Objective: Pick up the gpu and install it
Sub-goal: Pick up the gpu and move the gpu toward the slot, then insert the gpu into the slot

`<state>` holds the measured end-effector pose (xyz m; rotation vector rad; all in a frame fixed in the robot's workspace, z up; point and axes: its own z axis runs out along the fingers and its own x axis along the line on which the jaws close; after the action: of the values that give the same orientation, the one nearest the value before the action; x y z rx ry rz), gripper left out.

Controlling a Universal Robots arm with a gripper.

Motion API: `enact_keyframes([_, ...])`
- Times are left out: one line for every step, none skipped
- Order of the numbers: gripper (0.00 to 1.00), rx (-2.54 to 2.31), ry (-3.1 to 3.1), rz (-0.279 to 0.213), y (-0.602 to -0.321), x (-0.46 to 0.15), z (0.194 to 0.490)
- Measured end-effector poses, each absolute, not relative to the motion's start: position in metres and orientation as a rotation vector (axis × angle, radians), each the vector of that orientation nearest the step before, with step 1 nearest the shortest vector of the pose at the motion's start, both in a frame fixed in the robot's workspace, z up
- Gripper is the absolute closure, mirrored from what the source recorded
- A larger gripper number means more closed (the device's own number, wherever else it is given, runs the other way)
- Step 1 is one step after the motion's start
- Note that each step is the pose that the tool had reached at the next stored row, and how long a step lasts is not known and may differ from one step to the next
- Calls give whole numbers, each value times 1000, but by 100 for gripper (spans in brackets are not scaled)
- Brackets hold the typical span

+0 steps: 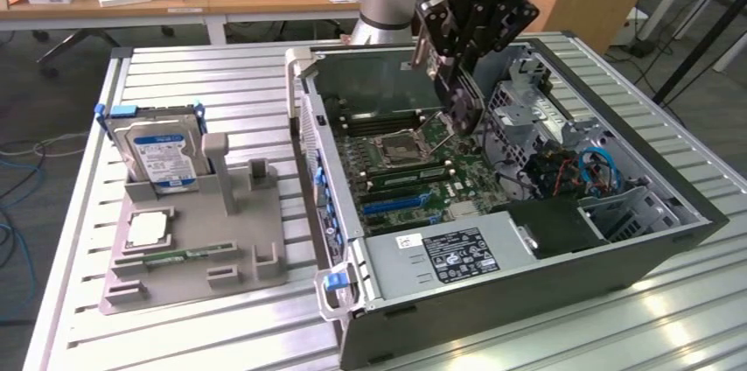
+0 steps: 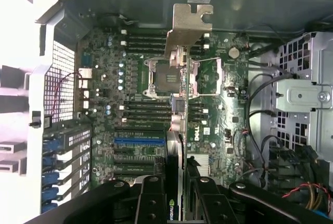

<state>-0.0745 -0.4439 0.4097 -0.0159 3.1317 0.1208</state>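
black gripper [image 2: 179, 199] clamping thin dark gpu card with pale metal bracket [image 2: 190, 26] | pickup done | hovering above green motherboard [image 2: 104, 78], not yet seated

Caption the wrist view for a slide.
Gripper holds the gpu edge-on above the motherboard inside the open case.

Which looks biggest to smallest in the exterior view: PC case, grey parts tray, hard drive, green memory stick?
1. PC case
2. grey parts tray
3. hard drive, standing in the tray
4. green memory stick, lying on the tray
The gaps are clear; no two look alike.
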Motion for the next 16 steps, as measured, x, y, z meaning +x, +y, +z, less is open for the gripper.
enact_keyframes([74, -16, 3132, 124, -444, -74, 408])
enact_keyframes([74, -16, 3131, 127, -444, -74, 407])
enact_keyframes([74, -16, 3131, 130, -444, -74, 406])
enact_keyframes([74, -16, 3131, 130, -444, -74, 406])
enact_keyframes([74, -16, 3131, 130, -444, -74, 406])
enact_keyframes([74, -16, 3131, 130, -444, -74, 406])
enact_keyframes([74, -16, 3131, 130, -444, -74, 406])
enact_keyframes([74, -16, 3131, 130, -444, -74, 406])
enact_keyframes([74, -16, 3131, 130, -444, -74, 406])
enact_keyframes([74, -16, 3131, 130, -444, -74, 406])
enact_keyframes([74, -16, 3131, 130, -444, -74, 406])
enact_keyframes([74, -16, 3131, 130, -444, -74, 406])
enact_keyframes([74, -16, 3131, 130, -444, -74, 406])
enact_keyframes([74, -16, 3131, 130, -444, -74, 406])
enact_keyframes([74, -16, 3131, 130, -444, -74, 406])
enact_keyframes([74, -16, 3131, 131, -443, -74, 406])
